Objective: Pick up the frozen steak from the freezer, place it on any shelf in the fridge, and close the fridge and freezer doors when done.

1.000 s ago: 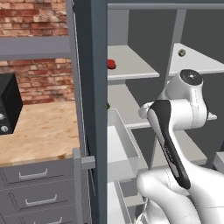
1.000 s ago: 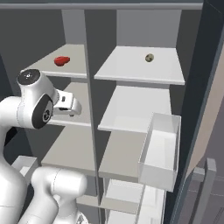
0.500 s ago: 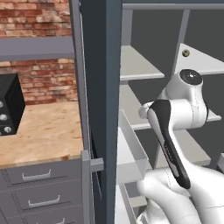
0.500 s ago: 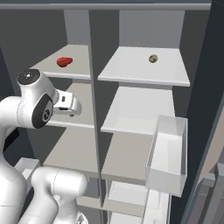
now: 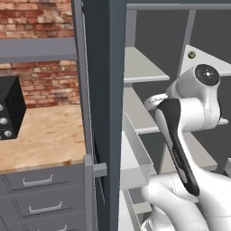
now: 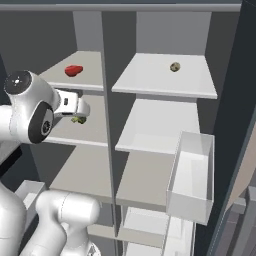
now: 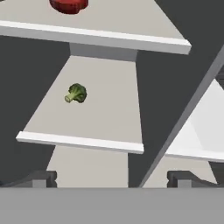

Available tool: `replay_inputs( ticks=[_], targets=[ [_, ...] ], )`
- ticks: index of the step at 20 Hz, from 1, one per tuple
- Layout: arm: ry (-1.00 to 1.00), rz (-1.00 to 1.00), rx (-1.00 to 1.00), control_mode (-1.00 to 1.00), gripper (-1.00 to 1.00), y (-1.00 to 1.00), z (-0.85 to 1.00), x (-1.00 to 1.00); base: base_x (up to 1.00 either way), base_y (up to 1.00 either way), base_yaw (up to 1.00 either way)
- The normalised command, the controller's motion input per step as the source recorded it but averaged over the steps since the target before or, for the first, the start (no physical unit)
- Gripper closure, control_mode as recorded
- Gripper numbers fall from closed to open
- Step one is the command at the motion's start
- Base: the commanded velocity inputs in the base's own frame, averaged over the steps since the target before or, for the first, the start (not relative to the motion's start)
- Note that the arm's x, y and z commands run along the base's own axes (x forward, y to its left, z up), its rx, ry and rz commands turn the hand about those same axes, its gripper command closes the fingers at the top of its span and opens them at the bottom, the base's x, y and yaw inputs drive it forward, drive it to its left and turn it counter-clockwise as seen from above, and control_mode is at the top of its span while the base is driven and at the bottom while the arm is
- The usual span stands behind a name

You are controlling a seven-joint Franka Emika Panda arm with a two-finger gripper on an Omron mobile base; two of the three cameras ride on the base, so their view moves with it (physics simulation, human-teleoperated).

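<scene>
- The pincer at the frame's bottom stands wide and empty, facing the freezer shelves.
- Broccoli lies mid-left; the steak sits at top left, one shelf higher.
- Best: rise, centre on the steak, then advance.

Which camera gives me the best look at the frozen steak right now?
The right base view: the whole frozen steak lies unobstructed on the freezer's top shelf. The hand view cuts it off at the top edge.

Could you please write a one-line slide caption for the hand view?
Open gripper faces the freezer shelves: frozen steak on the upper board, broccoli floret on the board below.
</scene>
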Motion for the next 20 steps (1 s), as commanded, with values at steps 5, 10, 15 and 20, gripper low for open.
replay_inputs(
  ticks=[5, 10, 15, 20],
  targets=[
    [-0.16, 0.0, -0.02, -1.0, -1.0, 0.05, 0.88, 0.05, 0.0, 0.0, 0.0],
    [-0.03, 0.0, -0.04, -1.0, -1.0, 0.29, 0.93, 0.32, 0.0, 0.0, 0.0],
    [0.0, 0.0, 0.0, -1.0, -1.0, 0.32, 0.37, 0.41, 0.0, 0.0, 0.0],
    [0.02, 0.0, 0.0, -1.0, -1.0, 0.2, -0.28, 0.49, 0.0, 0.0, 0.0]
  ],
)
